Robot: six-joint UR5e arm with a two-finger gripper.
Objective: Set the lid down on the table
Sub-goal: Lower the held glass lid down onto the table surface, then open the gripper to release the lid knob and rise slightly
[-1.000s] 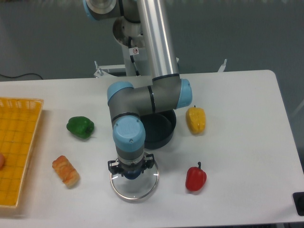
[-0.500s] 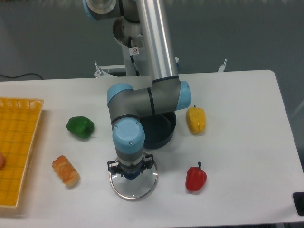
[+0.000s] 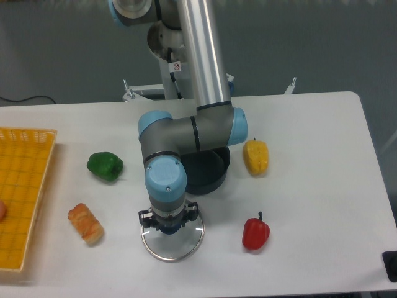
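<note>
Glass lid (image 3: 173,243): front of table (image 3: 322,186), before dark pot (image 3: 208,171). Likely rigid, fragile, slick, moderately heavy; sole handhold, centre knob. Gripper (image 3: 169,224) directly over knob; whether fingers pinch it: cannot tell.

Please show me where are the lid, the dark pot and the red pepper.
lid (image 3: 186,245): fixed camera, clear glass near the right rim.
dark pot (image 3: 208,171): fixed camera, inside bottom.
red pepper (image 3: 255,233): fixed camera, middle of body.

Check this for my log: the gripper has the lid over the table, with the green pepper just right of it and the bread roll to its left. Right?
Not quite. The pepper right of the lid is the red pepper; the green pepper sits up left. The camera view shows it. The gripper, table and bread roll are as stated.
</note>
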